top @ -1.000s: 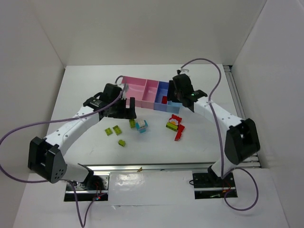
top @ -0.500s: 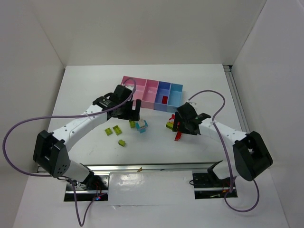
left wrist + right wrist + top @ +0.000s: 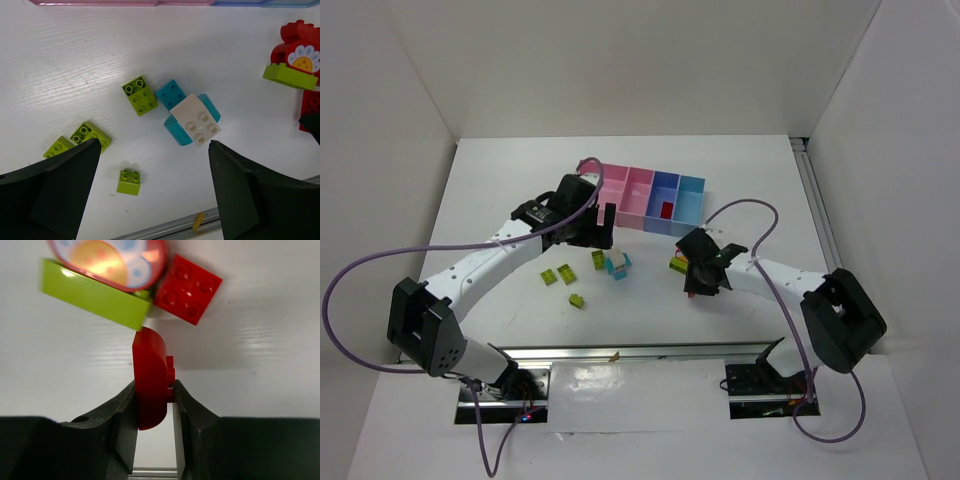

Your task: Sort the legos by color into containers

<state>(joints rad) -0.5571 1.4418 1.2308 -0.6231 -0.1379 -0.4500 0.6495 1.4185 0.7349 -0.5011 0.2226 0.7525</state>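
Observation:
My right gripper (image 3: 698, 283) is low on the table and shut on a red curved lego (image 3: 150, 375), which stands on edge between the fingers. A clump of a lime brick (image 3: 92, 294), a flower-printed piece and a red square brick (image 3: 187, 287) lies just beyond it. My left gripper (image 3: 598, 228) is open and empty, held above a cyan and white clump (image 3: 192, 119) and several lime legos (image 3: 140, 95). The row of containers (image 3: 620, 178) stands behind, two pink, one periwinkle, one light blue. A red lego (image 3: 665, 211) lies in the periwinkle one.
Loose lime bricks lie at the left (image 3: 557, 274) and nearer the front (image 3: 577, 300). A metal rail (image 3: 650, 350) runs along the table's near edge. White walls close in the left, back and right sides.
My right gripper has come down from over the containers to the table and shut on the red curved lego. My left gripper has hardly moved, still open.

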